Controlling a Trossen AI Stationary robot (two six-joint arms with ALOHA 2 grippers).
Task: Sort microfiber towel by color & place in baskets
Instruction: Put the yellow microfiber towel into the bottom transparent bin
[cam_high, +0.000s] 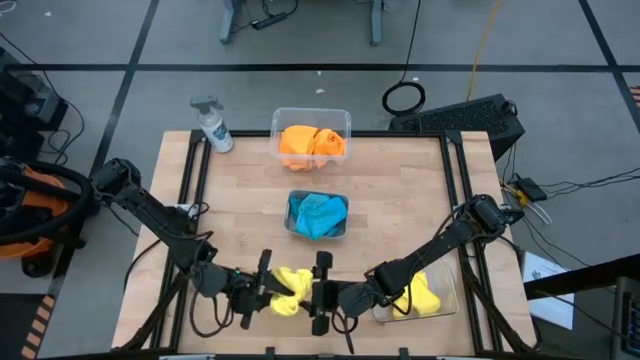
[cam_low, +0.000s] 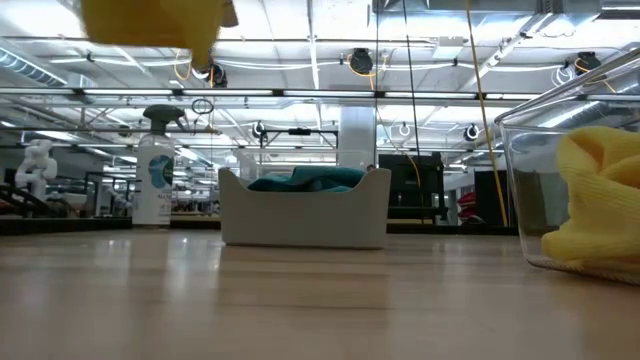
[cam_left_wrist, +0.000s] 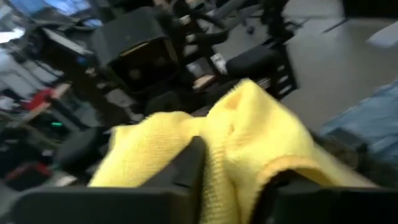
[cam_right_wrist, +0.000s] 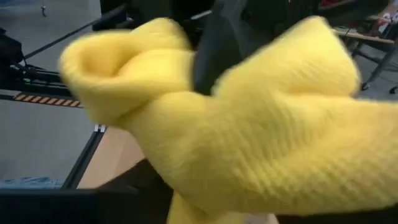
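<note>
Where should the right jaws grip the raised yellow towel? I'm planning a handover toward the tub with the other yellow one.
Probably the loose bunched end of the yellow towel nearest the right gripper, coming from the right, opposite the left gripper, which pinches its other end. That end hangs free above the table.

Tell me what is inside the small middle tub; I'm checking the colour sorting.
The small grey tub holds rumpled turquoise towel, filling it to the rim. Whether that is one cloth or two, and anything beneath, is hidden by the folds.

Overhead, table-level, two close wrist views
</note>
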